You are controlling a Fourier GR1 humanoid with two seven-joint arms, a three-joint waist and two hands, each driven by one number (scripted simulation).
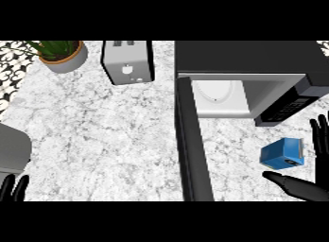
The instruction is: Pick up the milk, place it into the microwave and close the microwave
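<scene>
Marble-patterned worktop is carrying everything, and reading from the left, the left hand is resting at the lower edge, fingers straight and up, holding nothing. Further along, a potted plant and a silver toaster are standing at the back. Past the middle, the microwave is sitting with its door swung fully open toward the viewer, showing a pale cavity with a turntable plate. At the far right, the blue milk carton is lying on the worktop just in front of the microwave's control panel. The right hand is spreading open around it, fingers straight beyond it and thumb below, not yet touching as far as I can tell.

Judging by this, the pick-up is the step under way; next the fingers and thumb need to be closing on the carton. No readable brand or writing is showing.
</scene>
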